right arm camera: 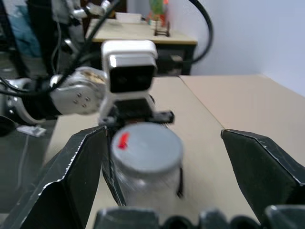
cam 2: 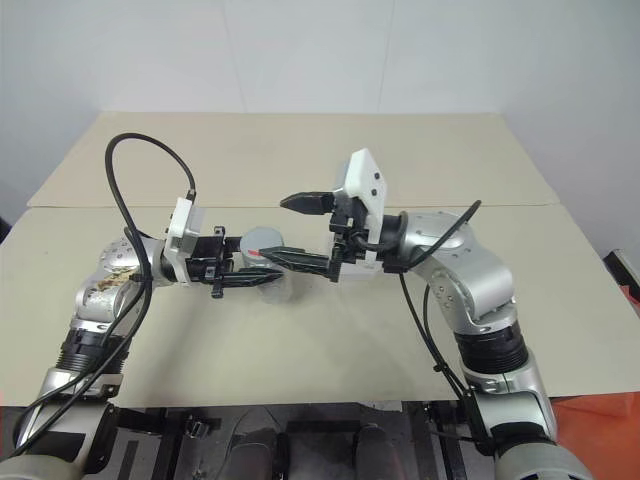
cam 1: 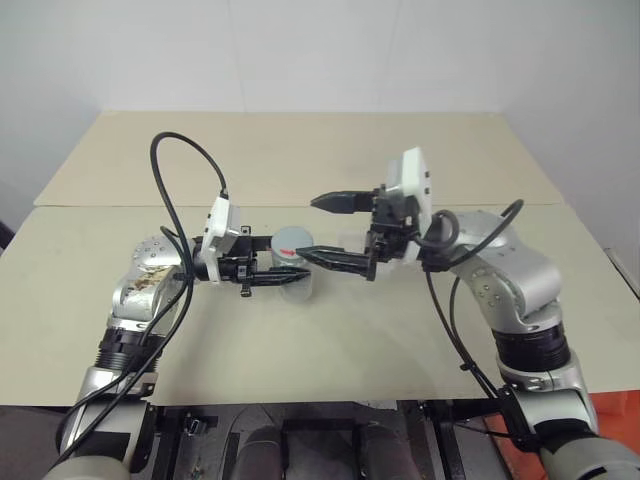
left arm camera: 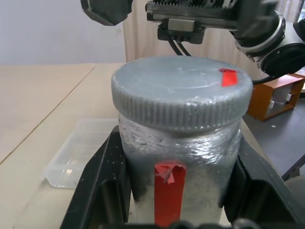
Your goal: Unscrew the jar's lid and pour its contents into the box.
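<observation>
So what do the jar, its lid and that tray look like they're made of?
Jar: looks wrapped in crinkled silvery film, with red tape on the side; body material unclear. Lid: matte grey, ribbed rim, probably plastic, maybe painted metal. Tray: clear, thin plastic, see-through.

Two silver-grey metal arms (cam 1: 505,275), jointed in rounded, screw-studded segments with black ribbed collars, carry looping black cables (cam 1: 175,190). Behind each pair of black, tapering fingers (cam 1: 340,200) sits a white boxy camera housing (cam 1: 408,185); the left arm's (cam 1: 220,228) shows a dark lens window. The left arm's shell (cam 1: 145,285) looks scuffed and mottled.
</observation>
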Robot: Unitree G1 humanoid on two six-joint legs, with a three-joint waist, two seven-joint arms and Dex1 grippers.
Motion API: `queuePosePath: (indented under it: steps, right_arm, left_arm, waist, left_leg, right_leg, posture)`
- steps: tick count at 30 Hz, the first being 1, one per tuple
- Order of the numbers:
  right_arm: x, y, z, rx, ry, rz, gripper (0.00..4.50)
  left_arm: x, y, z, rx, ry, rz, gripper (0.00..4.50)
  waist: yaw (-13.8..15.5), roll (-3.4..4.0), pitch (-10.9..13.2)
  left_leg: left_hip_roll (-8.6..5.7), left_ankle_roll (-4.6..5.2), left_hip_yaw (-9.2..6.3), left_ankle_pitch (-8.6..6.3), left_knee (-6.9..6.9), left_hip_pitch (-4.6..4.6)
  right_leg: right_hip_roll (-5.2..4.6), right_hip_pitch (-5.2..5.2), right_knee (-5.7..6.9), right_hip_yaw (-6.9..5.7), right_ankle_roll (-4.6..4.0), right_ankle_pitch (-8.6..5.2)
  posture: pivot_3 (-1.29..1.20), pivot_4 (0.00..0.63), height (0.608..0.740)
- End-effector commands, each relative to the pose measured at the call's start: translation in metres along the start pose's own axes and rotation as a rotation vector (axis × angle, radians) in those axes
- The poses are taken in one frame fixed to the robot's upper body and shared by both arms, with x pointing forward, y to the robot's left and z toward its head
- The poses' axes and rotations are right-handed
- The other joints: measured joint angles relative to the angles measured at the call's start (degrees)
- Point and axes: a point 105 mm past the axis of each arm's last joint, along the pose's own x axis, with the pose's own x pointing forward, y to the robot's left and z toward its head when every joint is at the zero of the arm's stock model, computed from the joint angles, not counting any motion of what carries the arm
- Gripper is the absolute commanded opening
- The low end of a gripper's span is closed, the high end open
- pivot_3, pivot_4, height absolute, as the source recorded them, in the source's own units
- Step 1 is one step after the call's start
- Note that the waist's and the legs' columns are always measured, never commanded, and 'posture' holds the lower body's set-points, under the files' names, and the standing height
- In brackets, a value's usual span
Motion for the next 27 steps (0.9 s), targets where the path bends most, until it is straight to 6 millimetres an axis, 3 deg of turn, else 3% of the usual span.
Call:
queuePosePath:
  steps: [1,15,27]
  right_arm:
    - [0.009,-0.003,0.005,-0.042,-0.002,-0.011,4.48]
    - [0.030,-0.009,-0.004,-0.035,0.010,-0.009,4.48]
    - [0.011,-0.026,-0.009,-0.013,0.005,-0.059,4.48]
  left_arm:
    - [0.004,0.001,0.010,0.039,-0.013,-0.011,2.03]
    - [0.002,0.000,0.011,0.043,-0.010,-0.006,2.03]
    - [-0.002,-0.001,0.013,0.045,-0.004,-0.010,2.03]
  waist:
    - [0.0,0.00,0.0]
    - [0.0,0.01,0.0]
    - [0.0,0.01,0.0]
  left_leg:
    - [0.00,0.00,0.00,0.00,0.00,-0.01]
    - [0.00,0.00,0.00,0.00,0.00,-0.01]
    - [0.00,0.00,0.00,0.00,0.00,-0.01]
  right_leg:
    - [0.00,0.00,0.00,0.00,0.00,0.00]
    - [0.00,0.00,0.02,-0.01,0.00,0.00]
    - [0.00,-0.01,0.02,-0.01,0.00,0.00]
  posture:
    - [0.00,0.150,0.740]
    - [0.00,0.150,0.740]
    - [0.00,0.150,0.740]
